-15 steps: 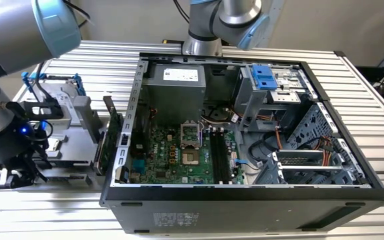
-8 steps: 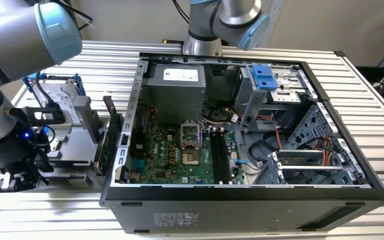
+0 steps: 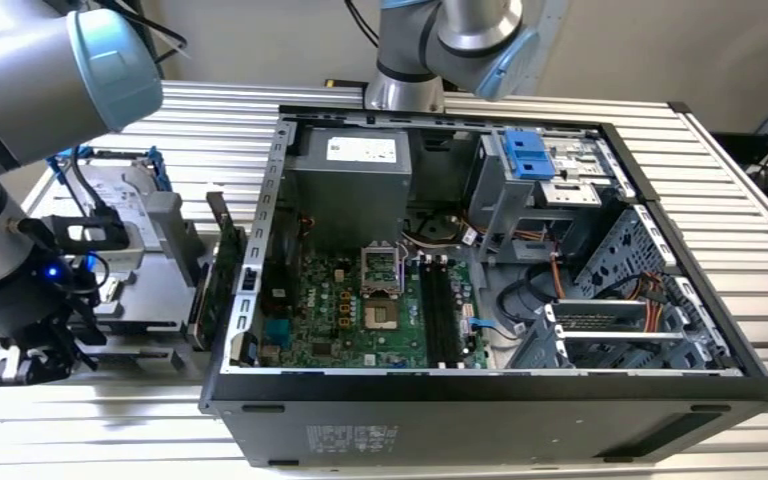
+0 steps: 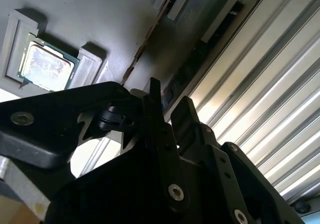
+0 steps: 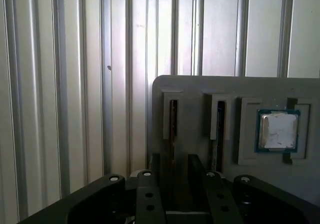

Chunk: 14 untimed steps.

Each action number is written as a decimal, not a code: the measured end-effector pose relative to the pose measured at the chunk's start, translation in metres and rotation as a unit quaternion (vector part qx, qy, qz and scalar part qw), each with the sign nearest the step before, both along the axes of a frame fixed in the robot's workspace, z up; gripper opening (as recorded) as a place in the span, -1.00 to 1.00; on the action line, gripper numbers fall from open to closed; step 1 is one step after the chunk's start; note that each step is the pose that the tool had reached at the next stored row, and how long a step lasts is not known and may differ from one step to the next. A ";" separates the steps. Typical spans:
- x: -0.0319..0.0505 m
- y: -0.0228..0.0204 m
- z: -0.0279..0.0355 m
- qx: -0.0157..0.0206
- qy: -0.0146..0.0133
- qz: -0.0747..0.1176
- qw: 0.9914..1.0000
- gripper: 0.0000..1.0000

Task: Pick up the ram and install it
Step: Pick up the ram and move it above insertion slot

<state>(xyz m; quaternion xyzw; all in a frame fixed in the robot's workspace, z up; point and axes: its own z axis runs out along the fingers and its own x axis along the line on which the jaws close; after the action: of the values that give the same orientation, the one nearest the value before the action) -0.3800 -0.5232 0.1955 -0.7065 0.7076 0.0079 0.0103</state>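
In both wrist views the ram stands on edge in a slot of a grey holder. In the second wrist view it shows as a thin dark edge. My gripper is open, with one black finger on each side of the stick's near end and a visible gap to the stick. The second wrist view shows the gripper just over that slot. In the exterior view the gripper hangs low at the exterior view's left, outside the open computer case. The motherboard's long black slots lie inside the case.
A second stick stands in the neighbouring holder slot, and a square processor chip sits in a recess beside it. A green card stands upright between my arm and the case wall. A grey drive bracket lies on the ribbed metal table.
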 end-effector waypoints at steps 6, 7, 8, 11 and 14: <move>-0.0002 0.0000 0.0000 0.000 0.000 0.000 1.000 1.00; -0.0002 0.0000 0.0000 0.000 0.000 0.000 1.000 1.00; -0.0002 0.0000 0.0000 0.000 0.000 0.000 1.000 -1.00; -0.0002 0.0000 0.0000 0.000 0.000 0.000 1.000 -1.00; -0.0002 0.0000 -0.0001 0.000 0.000 0.000 1.000 -1.00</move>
<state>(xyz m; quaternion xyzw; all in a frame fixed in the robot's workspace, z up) -0.3802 -0.5232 0.1955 -0.7064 0.7076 0.0080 0.0102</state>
